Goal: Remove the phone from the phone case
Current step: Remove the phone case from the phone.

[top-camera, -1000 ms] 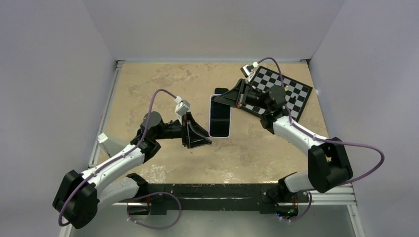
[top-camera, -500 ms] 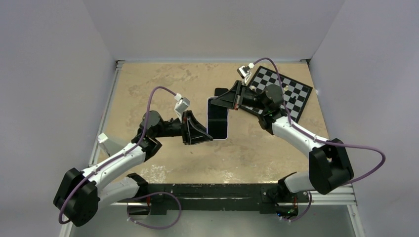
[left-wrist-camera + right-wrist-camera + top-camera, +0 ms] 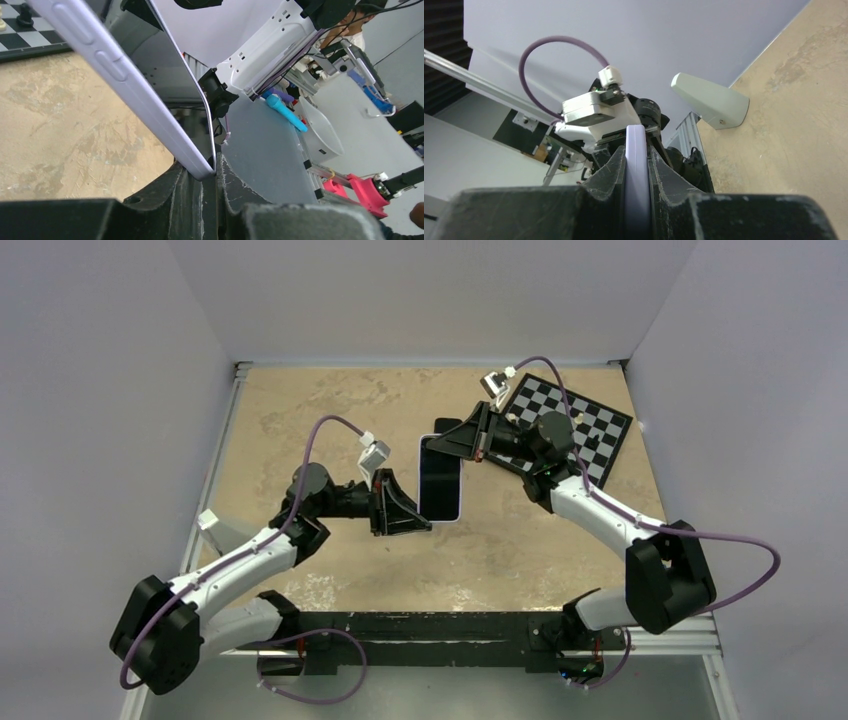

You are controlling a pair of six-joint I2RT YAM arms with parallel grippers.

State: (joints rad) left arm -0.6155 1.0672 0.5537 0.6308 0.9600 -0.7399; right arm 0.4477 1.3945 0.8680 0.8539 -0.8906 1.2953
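Well, the left gripper (image 3: 214, 176) clamps one end of the phone case (image 3: 116, 71), the right gripper (image 3: 637, 150) the opposite end, with the phone (image 3: 440, 480) inside between them. Bendy case, slick breakable phone, I'd guess: peel at a corner.

Seen from above, the far end of the glossy black rectangular phone (image 3: 440, 482) is covered by the black two-finger right gripper (image 3: 436, 443). The gripper and the held phone in its case hide most of a second bare black phone (image 3: 447, 424). The right arm hides part of the black-and-white chessboard (image 3: 603, 428).

In the left wrist view, the upper end of the thin pale lavender-blue phone case (image 3: 125, 85) is cropped. Its lower corner vanishes between the left gripper's (image 3: 214, 172) fingers.

The right wrist view shows only the case's edge, and the screen is unseen.
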